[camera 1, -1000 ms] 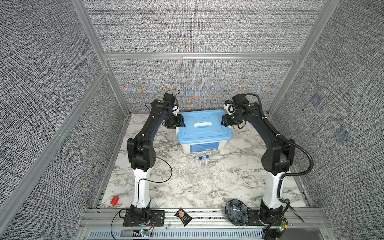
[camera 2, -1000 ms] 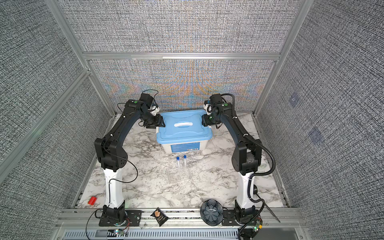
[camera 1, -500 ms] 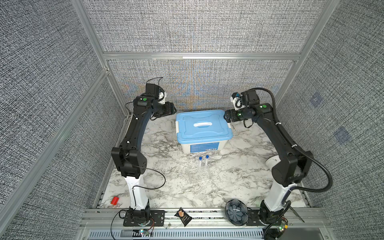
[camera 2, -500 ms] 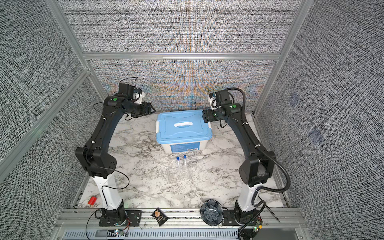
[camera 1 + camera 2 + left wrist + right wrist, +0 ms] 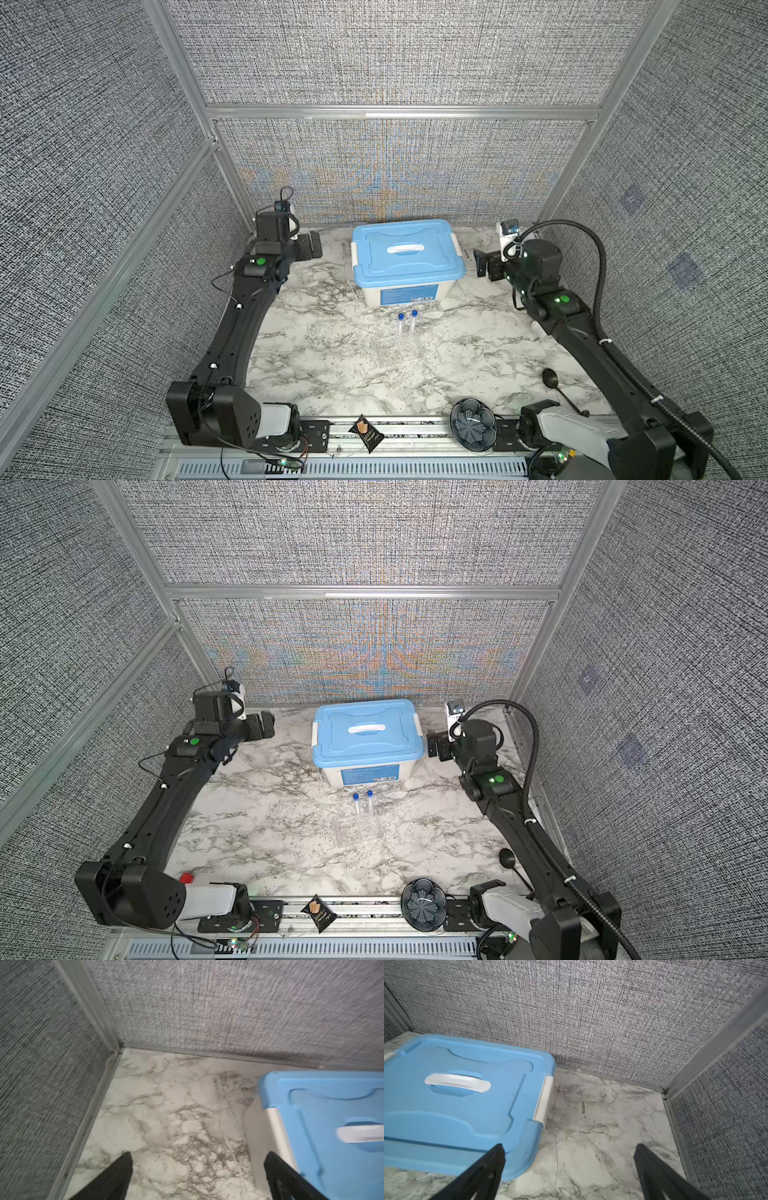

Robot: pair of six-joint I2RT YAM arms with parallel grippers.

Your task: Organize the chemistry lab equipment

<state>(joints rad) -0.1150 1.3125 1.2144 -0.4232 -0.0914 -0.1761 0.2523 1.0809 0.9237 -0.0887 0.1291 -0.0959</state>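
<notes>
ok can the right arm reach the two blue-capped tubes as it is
probably yes: the right gripper is open beside the box, and only bare marble lies between it and the tubes.

In both top views the left arm (image 5: 243, 332) stretches from its base at the near edge toward the far side, and its wrist turns the left gripper (image 5: 314, 245) inward. The right arm (image 5: 590, 349) mirrors this pose, with the right gripper (image 5: 481, 263) also facing inward. Each wrist view shows that gripper's black fingers (image 5: 116, 1176) (image 5: 660, 1172) spread wide with nothing between them.
</notes>
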